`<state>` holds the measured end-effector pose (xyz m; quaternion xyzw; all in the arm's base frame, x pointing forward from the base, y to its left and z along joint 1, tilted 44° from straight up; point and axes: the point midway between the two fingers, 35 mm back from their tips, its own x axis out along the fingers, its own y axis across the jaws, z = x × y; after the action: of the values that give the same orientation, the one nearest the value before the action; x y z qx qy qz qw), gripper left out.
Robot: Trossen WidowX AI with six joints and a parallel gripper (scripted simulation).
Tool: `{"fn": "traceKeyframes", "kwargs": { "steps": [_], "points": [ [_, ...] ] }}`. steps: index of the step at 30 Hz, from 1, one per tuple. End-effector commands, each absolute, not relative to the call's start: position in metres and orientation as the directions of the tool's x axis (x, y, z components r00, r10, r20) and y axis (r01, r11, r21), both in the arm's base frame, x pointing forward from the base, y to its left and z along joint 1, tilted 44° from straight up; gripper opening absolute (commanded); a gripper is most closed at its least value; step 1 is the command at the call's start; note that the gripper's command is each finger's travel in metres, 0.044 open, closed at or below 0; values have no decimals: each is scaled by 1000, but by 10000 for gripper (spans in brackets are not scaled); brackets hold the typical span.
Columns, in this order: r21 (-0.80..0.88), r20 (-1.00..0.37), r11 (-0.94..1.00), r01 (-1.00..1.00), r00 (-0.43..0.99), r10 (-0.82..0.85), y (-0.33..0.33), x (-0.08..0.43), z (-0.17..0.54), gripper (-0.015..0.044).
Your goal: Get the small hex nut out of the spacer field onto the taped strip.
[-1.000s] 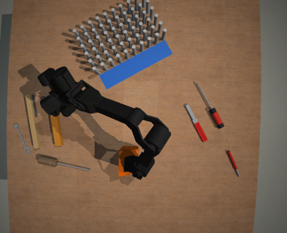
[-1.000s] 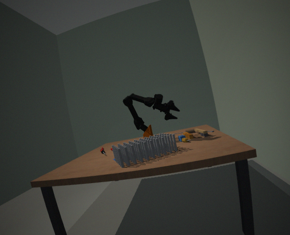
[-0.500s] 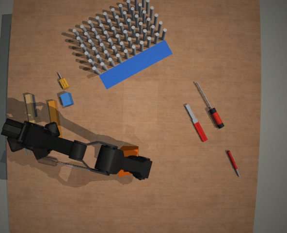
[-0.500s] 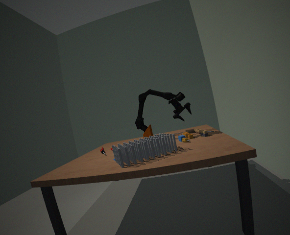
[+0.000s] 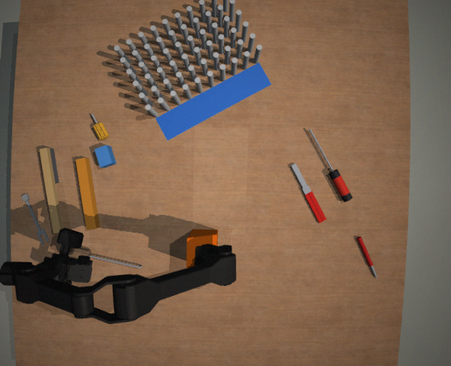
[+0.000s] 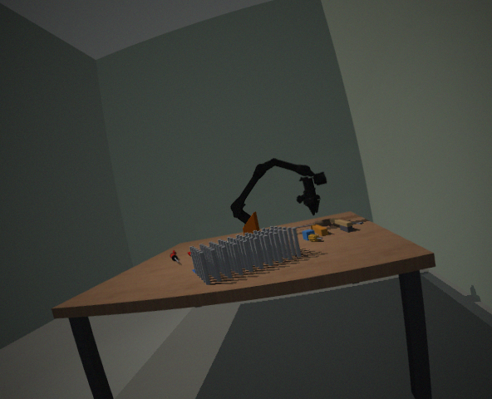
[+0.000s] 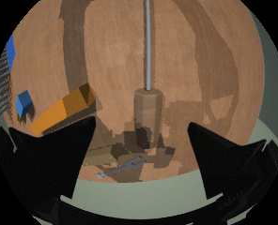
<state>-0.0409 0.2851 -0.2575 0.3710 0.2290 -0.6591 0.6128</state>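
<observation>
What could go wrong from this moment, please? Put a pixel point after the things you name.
The open gripper (image 5: 72,277) (image 6: 314,213) (image 7: 143,124) is above the wooden-handled tool (image 5: 115,261) (image 7: 148,114); closing off-centre might roll its round handle. The grey wrench (image 5: 33,214) (image 7: 122,167) lies close by, so a finger could nudge it. Later, the long shaft might knock the closely spaced spacers (image 5: 184,59) (image 6: 254,253).

blue strip, grey spacers, black-and-red screwdriver, wood-grained brown tabletop

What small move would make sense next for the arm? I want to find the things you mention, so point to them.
Probably lower the open jaws (image 5: 66,281) (image 6: 314,213) straight down toward the brown-handled tool (image 5: 115,261) (image 7: 148,105): in the wrist view its handle lies between the spread fingertips, lined up lengthwise, with nothing gripped.
</observation>
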Motion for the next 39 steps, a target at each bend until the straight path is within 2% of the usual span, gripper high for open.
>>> {"fn": "traceKeyframes", "kwargs": {
  "steps": [1,15,23,29,35,39],
  "points": [
    [124,-750,-86,989,36,-660,281,-44,-260,440],
    [117,-760,-92,989,30,-649,283,-43,-261,440],
    [-69,-752,-228,971,-201,-627,253,-48,-229,440],
    [-74,-752,-232,970,-207,-626,253,-49,-228,440],
    [-74,-752,-232,970,-207,-626,253,-49,-228,282],
    [-74,-752,-232,970,-207,-626,253,-49,-228,280]
  ]
}}
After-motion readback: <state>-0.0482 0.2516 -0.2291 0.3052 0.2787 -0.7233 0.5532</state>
